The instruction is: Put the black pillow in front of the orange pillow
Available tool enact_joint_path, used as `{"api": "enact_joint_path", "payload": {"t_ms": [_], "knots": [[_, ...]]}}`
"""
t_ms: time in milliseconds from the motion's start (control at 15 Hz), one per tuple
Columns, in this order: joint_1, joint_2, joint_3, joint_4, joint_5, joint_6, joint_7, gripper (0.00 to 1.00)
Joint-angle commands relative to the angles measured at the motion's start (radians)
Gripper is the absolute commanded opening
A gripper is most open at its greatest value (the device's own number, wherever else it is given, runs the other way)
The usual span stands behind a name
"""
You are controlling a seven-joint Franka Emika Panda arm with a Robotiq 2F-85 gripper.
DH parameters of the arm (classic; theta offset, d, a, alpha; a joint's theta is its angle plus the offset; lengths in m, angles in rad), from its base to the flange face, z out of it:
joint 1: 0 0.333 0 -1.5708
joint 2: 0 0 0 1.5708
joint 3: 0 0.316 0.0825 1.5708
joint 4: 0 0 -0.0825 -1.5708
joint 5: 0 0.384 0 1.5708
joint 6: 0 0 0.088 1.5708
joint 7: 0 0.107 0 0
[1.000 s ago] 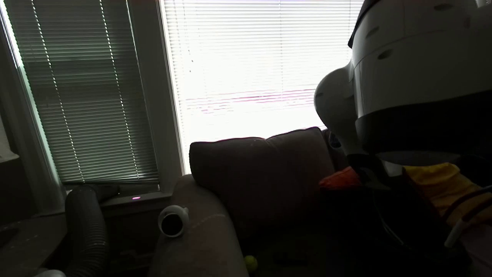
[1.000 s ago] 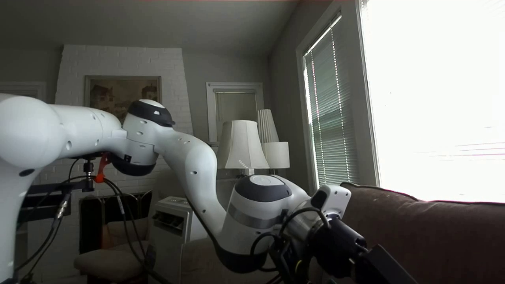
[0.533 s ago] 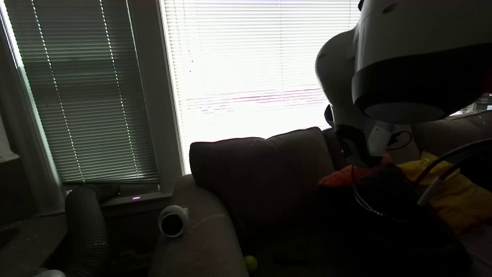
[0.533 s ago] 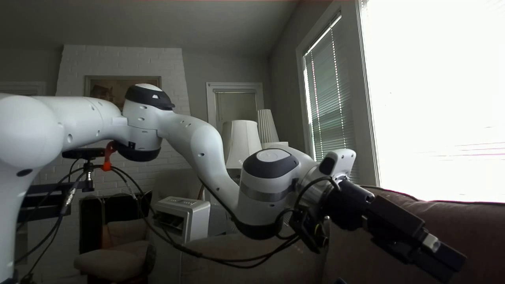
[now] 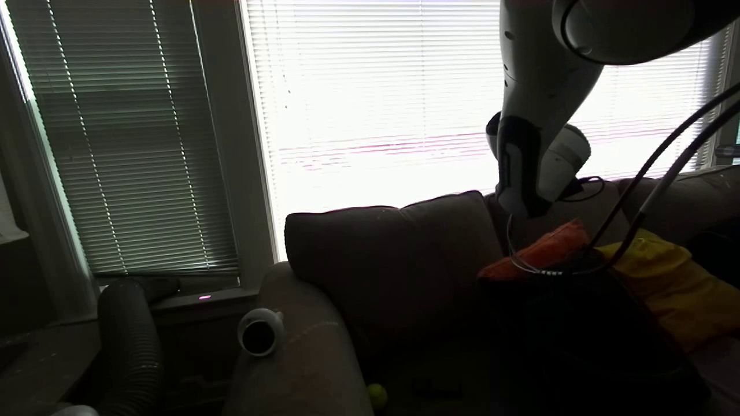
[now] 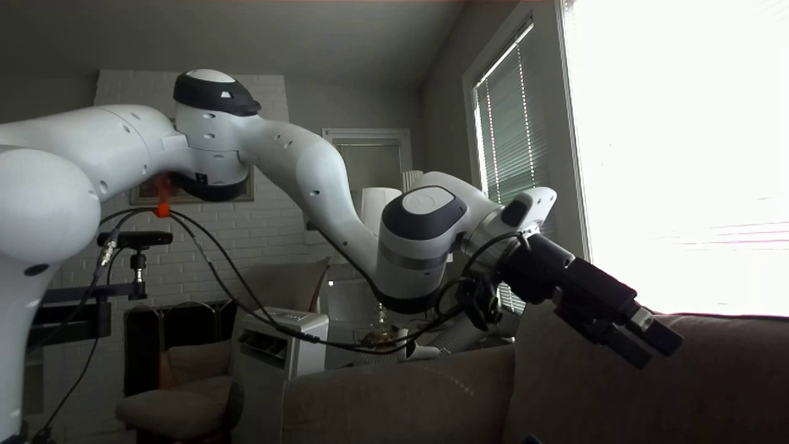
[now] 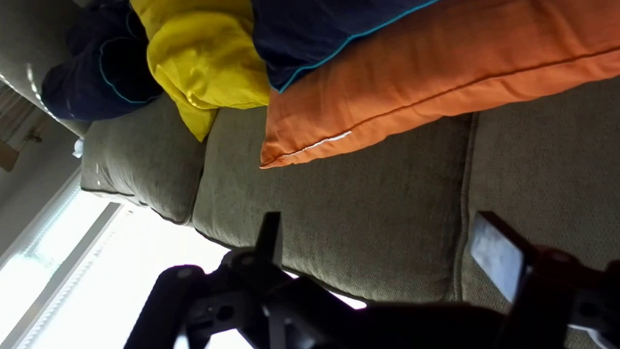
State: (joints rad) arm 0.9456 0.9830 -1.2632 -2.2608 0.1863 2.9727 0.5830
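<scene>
The black pillow [image 5: 595,329] leans in front of the orange pillow [image 5: 549,248] on the sofa, covering its lower part. From the wrist view, the black pillow [image 7: 334,29] looks dark navy with light-blue piping, and it rests against the face of the orange pillow [image 7: 436,87]. My gripper [image 7: 380,232] stands wide open above both, nothing between its fingers [image 7: 499,257], with a sofa back cushion [image 7: 368,203] beyond. In an exterior view the gripper [image 6: 658,353] hangs in the air before the sofa back; the pillows are out of view there.
A yellow pillow [image 5: 665,283] lies beside the orange one, and another dark pillow [image 7: 97,77] is farther along. The sofa armrest [image 5: 300,341] carries a white round device [image 5: 260,332]. A yellow-green ball [image 5: 377,396] sits on the seat. Cables [image 6: 296,336] hang from the arm.
The arm has risen away from the pillows, baring more of the orange and yellow ones. The gripper, earlier low and partly cut off, is now higher and fully in view. The black pillow stays put.
</scene>
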Motion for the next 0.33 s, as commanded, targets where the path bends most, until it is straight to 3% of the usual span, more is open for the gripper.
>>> {"api": "enact_joint_path", "payload": {"t_ms": [0,267], "knots": [[-0.004,0.010,0.004,0.003,0.016,0.000,-0.013,1.00],[-0.004,0.035,0.007,0.003,0.016,0.000,-0.012,1.00]]}}
